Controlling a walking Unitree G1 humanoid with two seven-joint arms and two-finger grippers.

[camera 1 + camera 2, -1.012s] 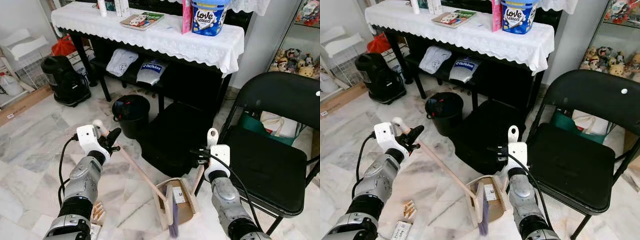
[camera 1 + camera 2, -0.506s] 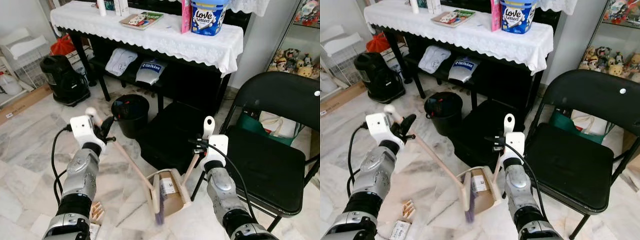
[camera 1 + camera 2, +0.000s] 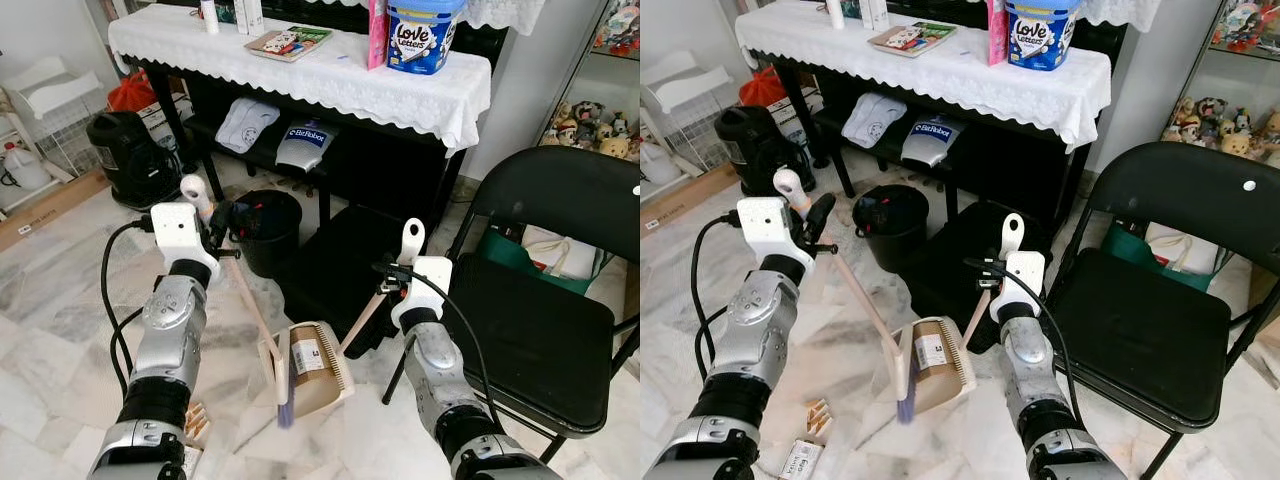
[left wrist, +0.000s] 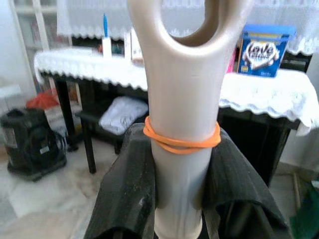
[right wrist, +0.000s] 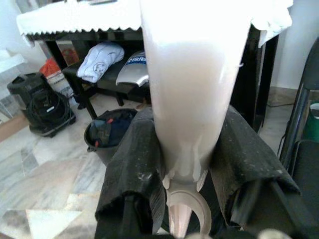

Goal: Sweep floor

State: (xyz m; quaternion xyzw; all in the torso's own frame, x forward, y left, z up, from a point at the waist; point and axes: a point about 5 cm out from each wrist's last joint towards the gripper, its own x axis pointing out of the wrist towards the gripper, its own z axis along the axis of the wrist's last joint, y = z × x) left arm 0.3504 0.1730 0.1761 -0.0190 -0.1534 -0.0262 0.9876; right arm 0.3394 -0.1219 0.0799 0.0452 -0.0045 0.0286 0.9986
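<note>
- One long-handled cream plastic broom (image 3: 250,305) slants down from the left gripper (image 3: 212,226), whose two black fingers (image 4: 130,189) are clenched on the handle just under an orange rubber band (image 4: 182,141); its purple bristle head sits at the mouth of the dustpan.
- One cream plastic dustpan (image 3: 312,362) holding a brown cardboard piece with a white label sits low over the pale marble floor (image 3: 60,300) (whether it touches the floor I cannot tell), its handle rising to the right gripper (image 3: 392,282), which is clamped around it, one black finger (image 5: 134,169) on each side.
- One round black bin (image 3: 262,228) stands just beyond the broom, in front of the desk.
- One long dark desk (image 3: 330,85) under a white lace cloth carries one blue tub (image 3: 420,34) lettered "Love" and one flat tray of small items (image 3: 290,42).
- Two folded bags lie on the shelf beneath: one white (image 3: 246,122), one grey (image 3: 305,143).
- One black folding chair (image 3: 550,330) stands to the robot's right.
- One black appliance (image 3: 128,158) sits on the floor at the left.
</note>
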